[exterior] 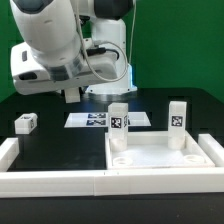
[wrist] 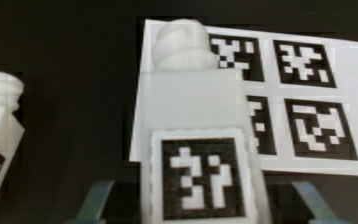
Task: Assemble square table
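Exterior view set low, frontal, further off, wrist view aimed down close over leg point(wrist: 197, 120), marker board point(exterior: 88, 119) point(wrist: 309, 100) shared.

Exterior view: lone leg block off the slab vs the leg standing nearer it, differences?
The lone leg block lies low on the table; the standing leg is upright. The lone leg block sits apart from the slab; the standing leg rises from it. Both white, marker-tagged.

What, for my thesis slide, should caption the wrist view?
Tagged white leg gripped over the marker board, second leg nearby.
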Available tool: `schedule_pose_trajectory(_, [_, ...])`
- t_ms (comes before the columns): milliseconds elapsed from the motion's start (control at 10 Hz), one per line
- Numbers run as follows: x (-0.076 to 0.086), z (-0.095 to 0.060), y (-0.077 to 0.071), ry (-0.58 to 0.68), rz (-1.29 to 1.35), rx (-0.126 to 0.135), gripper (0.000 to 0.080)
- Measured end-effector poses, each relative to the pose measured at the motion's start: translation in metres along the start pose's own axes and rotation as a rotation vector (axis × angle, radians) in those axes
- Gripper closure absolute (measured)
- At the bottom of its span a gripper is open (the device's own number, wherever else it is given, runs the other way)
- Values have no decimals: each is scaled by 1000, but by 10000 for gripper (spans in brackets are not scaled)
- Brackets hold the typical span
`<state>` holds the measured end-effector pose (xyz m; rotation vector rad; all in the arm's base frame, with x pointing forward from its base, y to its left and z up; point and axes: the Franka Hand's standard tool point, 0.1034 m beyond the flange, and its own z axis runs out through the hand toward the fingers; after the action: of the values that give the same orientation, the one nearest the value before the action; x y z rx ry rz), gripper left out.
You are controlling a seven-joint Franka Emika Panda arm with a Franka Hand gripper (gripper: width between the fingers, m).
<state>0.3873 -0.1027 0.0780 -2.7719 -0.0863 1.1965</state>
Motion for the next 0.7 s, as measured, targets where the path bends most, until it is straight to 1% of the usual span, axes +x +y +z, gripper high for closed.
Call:
schedule_pose_trajectory(200, [7,-5,2,122,-10,-21,507])
schedule_pose_trajectory(300, [15,-5,3,213,-23,-31,507])
schedule_pose_trajectory(400, [23,-1,2,287,-39,-42,507])
schedule_pose_trajectory(500, [23,-5,-1,309,-43,-45,507])
schedule_pose_trajectory(600, [27,-18,-5,370,-40,-46,506])
schedule_pose_trajectory(700, [26,-28,-8,416,-38,-45,506])
